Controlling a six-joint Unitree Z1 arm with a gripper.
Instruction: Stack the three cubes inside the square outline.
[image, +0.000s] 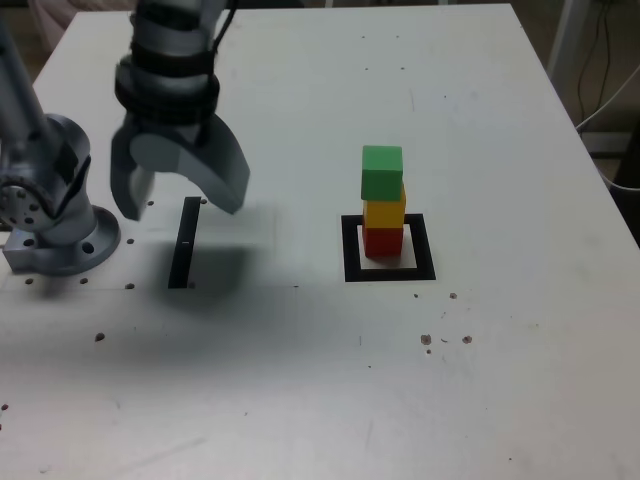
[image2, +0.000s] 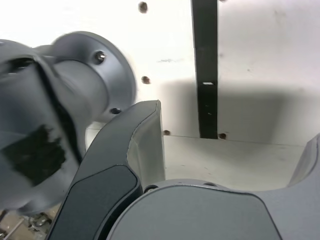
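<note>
Three cubes stand in one upright tower: the red cube (image: 382, 241) at the bottom, the yellow cube (image: 384, 211) on it, the green cube (image: 381, 172) on top, turned slightly. The red one rests inside the square outline (image: 350, 250), a thick black frame on the white table. My gripper (image: 180, 203) hangs open and empty well off toward the exterior view's left of the tower, above a narrow black strip. In the wrist view my gripper (image2: 235, 145) shows its wide-apart jaws with only table between them; the cubes are out of that view.
The narrow black strip (image: 184, 243) (image2: 207, 70) lies flat under the gripper. The arm's grey base (image: 55, 215) (image2: 75, 85) stands at the exterior view's left edge. Small dark screw holes (image: 426, 340) dot the white table (image: 300, 390).
</note>
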